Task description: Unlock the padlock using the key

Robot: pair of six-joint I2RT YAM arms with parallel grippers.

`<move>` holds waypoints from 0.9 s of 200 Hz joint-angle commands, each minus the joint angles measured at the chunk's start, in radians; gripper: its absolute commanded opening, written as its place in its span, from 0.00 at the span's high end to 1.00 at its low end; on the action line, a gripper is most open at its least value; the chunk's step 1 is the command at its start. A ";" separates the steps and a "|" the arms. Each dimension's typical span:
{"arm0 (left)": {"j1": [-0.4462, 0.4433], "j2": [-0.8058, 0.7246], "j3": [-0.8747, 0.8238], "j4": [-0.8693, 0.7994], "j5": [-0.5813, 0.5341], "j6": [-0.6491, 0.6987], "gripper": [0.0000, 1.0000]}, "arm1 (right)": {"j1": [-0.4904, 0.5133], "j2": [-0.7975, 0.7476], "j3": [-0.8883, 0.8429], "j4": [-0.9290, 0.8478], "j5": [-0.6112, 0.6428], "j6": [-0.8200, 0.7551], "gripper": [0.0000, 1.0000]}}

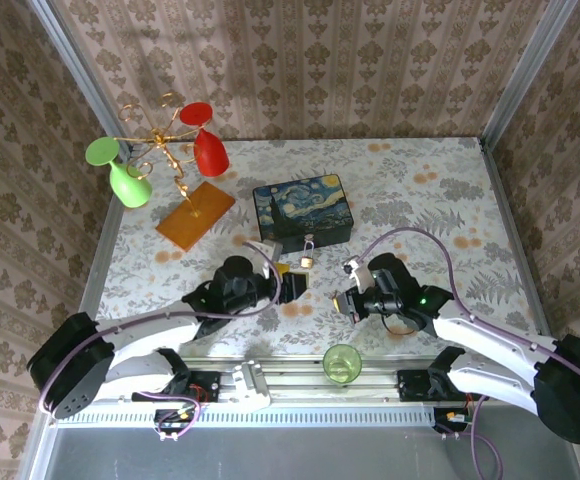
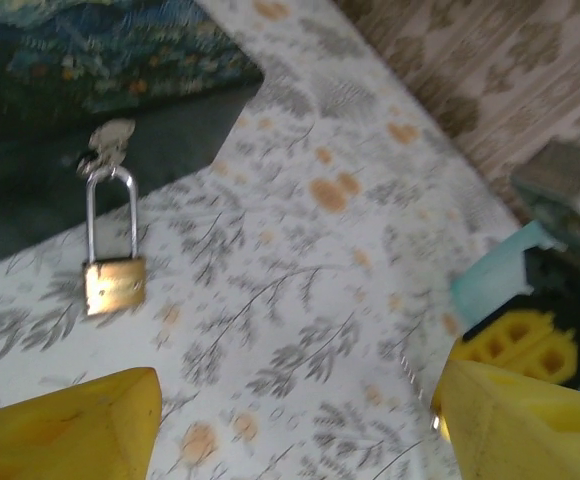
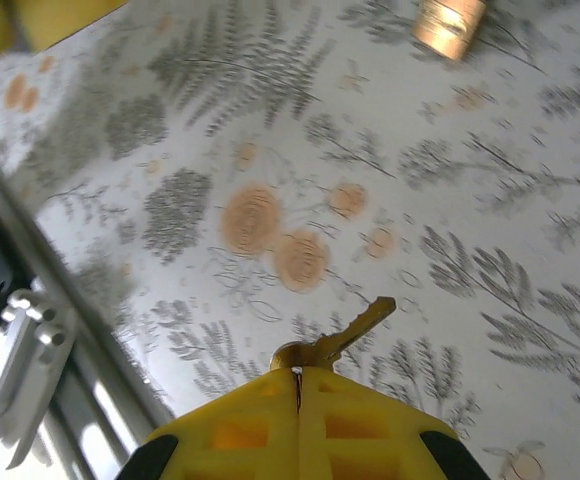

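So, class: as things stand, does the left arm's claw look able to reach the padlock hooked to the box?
Probably yes. The left claw stands open, the padlock sits just ahead, hooked to the box, and only bare tablecloth lies between them.

I see yellow left fingers (image 2: 70, 425) and yellow right fingers (image 3: 240, 430). The key (image 3: 345, 335) between the right ones is brass-gold. Ahead of the left ones: gold padlock (image 2: 115, 285), silver shackle (image 2: 90, 220), dark-blue swirled box (image 2: 90, 60). The counter (image 2: 300, 300) is white with grey ferns, orange blooms.
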 commanded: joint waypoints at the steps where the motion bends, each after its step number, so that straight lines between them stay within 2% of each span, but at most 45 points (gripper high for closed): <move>1: 0.061 -0.021 0.053 0.033 0.226 -0.033 0.28 | 0.000 -0.049 0.045 -0.012 -0.121 -0.112 1.00; 27: 0.078 0.002 0.102 0.020 0.342 -0.086 0.30 | 0.049 -0.108 0.029 0.020 -0.043 -0.172 1.00; 50: 0.065 0.044 0.149 -0.016 0.381 -0.118 0.33 | 0.079 -0.113 0.031 0.026 0.011 -0.217 1.00; 66: 0.053 0.064 0.168 -0.026 0.387 -0.117 0.34 | 0.098 -0.093 0.047 0.027 0.023 -0.246 1.00; 109: 0.034 0.112 0.229 -0.161 0.419 -0.074 0.46 | 0.108 -0.042 0.068 0.071 0.055 -0.272 1.00; 166: 0.019 0.213 0.272 -0.204 0.426 -0.128 0.49 | 0.147 0.022 0.099 0.084 0.137 -0.319 1.00; 180: 0.021 0.249 0.284 -0.196 0.432 -0.149 0.56 | 0.151 0.027 0.091 0.113 0.157 -0.322 1.00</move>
